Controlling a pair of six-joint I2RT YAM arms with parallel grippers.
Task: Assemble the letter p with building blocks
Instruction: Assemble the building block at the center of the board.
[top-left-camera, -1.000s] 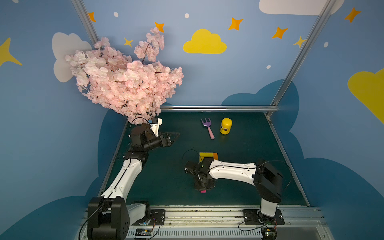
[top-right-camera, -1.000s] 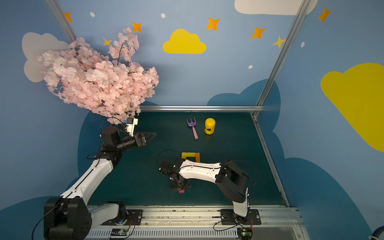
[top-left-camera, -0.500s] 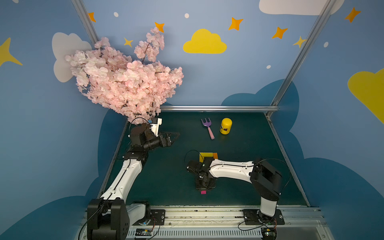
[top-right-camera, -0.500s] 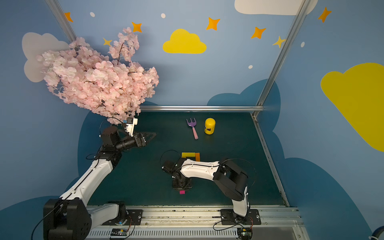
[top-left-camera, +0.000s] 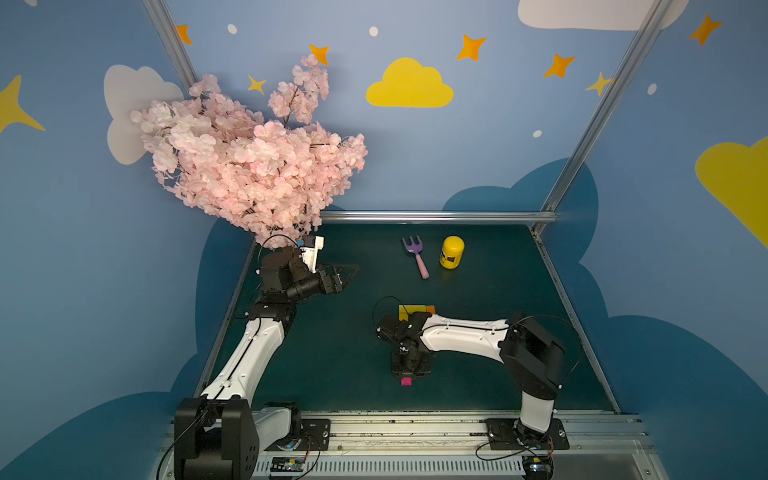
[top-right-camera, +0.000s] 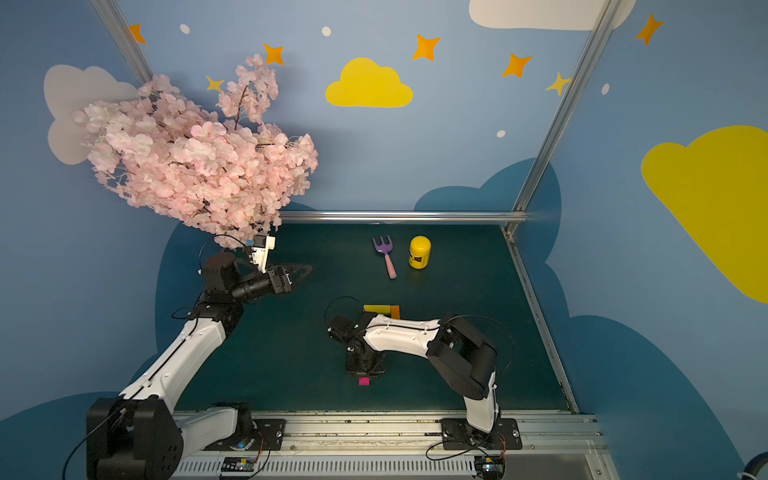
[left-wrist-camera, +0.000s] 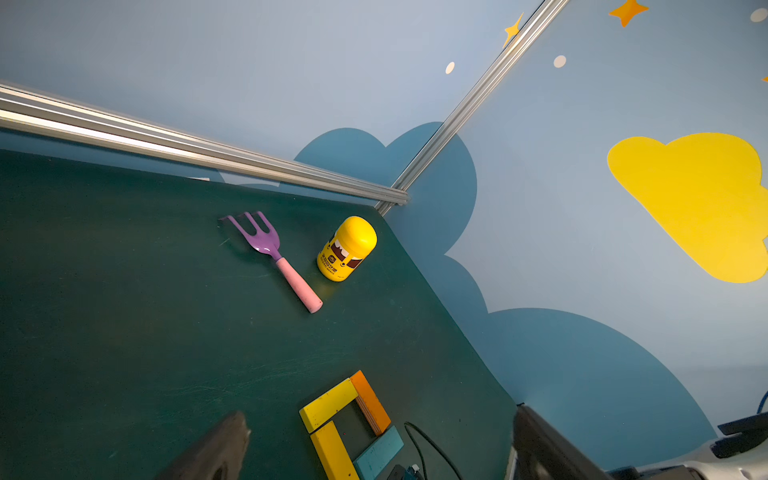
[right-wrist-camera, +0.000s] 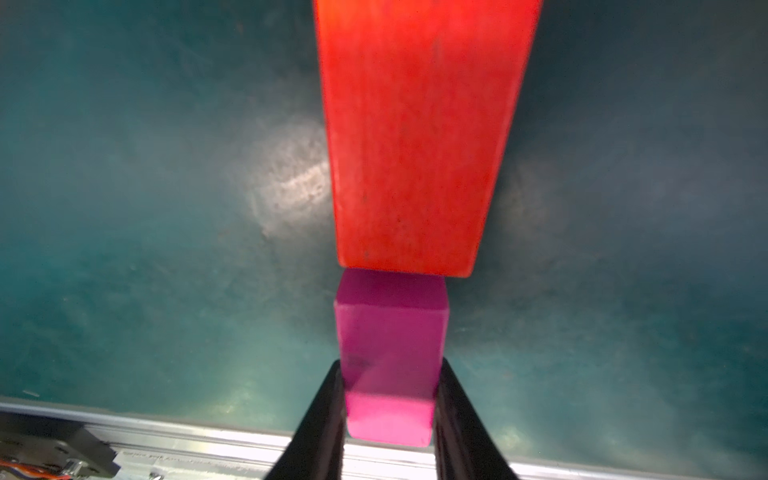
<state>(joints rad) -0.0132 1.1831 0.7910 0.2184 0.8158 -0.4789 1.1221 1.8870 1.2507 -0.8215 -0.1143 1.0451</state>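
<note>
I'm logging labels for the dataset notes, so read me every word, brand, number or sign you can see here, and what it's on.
Yellow jar: its brown label carries small print, too small and blurred to read.
Building blocks, including the magenta block: plain colours, no writing visible.
Purple fork: no marking visible.
Walls: painted clouds and stars only, no words.

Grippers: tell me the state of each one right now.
Left gripper: open, holding nothing.
Right gripper: shut on the magenta block.

Blue cloud-painted walls (top-left-camera: 498, 145) enclose a dark green table (top-left-camera: 340, 353).
</note>
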